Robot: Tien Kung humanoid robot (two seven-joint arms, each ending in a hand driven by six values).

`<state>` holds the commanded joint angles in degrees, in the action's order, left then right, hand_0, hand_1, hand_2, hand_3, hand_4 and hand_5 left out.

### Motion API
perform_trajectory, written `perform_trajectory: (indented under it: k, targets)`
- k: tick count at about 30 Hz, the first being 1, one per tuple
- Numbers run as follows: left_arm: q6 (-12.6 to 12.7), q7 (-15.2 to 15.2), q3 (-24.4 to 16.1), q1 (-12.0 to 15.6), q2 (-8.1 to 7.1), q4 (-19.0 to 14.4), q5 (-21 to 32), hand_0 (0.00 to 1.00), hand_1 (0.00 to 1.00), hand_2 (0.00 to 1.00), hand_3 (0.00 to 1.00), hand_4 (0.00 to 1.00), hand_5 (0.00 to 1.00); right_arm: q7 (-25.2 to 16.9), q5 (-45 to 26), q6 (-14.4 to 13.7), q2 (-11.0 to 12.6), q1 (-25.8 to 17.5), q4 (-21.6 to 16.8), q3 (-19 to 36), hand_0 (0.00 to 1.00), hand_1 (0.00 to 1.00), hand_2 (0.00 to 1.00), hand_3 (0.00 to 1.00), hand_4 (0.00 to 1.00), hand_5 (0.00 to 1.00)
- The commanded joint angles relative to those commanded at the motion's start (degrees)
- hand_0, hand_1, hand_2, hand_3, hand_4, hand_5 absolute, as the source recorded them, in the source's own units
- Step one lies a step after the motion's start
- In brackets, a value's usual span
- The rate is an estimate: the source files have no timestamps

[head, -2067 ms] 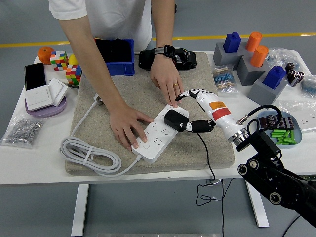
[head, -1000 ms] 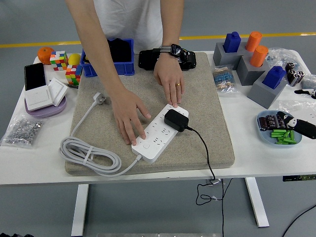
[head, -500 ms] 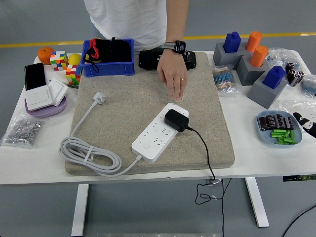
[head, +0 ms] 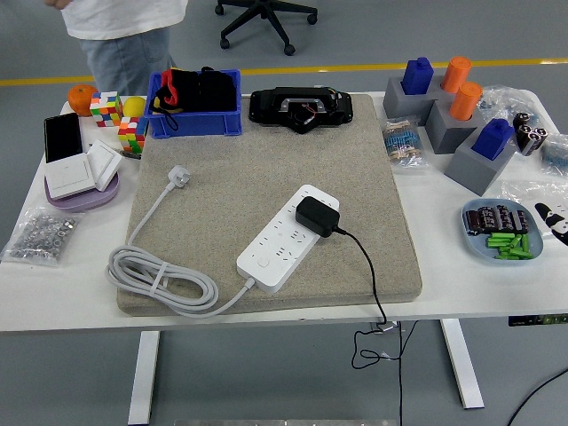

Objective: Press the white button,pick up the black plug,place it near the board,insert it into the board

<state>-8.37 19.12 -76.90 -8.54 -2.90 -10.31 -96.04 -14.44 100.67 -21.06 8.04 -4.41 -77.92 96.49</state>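
Observation:
A white power strip [head: 280, 241] lies slantwise on the beige mat [head: 222, 160] in the middle of the table. The black plug [head: 316, 216] sits in a socket near the strip's far end, and its black cable [head: 366, 266] runs off over the table's front edge. The strip's white button [head: 263, 262] is at its near end. Only a black-and-white tip of my right hand [head: 555, 222] shows at the right edge, beside the blue dish [head: 501, 232], far from the strip. My left arm is out of view.
The strip's white cord [head: 160, 275] lies coiled at the mat's front left. A blue bin [head: 195, 111] and a black device [head: 297, 108] stand at the back. Grey blocks with pegs [head: 453, 106] are back right. A person [head: 124, 35] stands at the top left.
The person's hands have left the power strip and the person has stepped away to the top left. My right arm has drawn back to the right edge. The plug stays in the strip.

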Motion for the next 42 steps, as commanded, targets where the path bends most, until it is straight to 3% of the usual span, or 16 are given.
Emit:
perform_trajectory:
  k: [20, 42]
  targets:
    - [0.13, -0.01, -0.43, -0.07, 0.04, 0.0, -0.17, 0.698, 0.668, 0.646, 0.648, 0.558, 0.176, 1.11, 0.32, 0.58, -0.7, 0.14, -0.6, 3.76, 0.81, 0.774, 0.715, 0.723, 0.998, 0.374]
    - [0.23, 0.07, -0.99, -0.15, -0.09, 0.0, -0.63, 0.696, 0.668, 0.646, 0.648, 0.558, 0.175, 1.4, 0.27, 0.84, -0.89, 0.62, -0.81, 4.25, 0.815, 0.78, 0.721, 0.732, 0.998, 0.413]
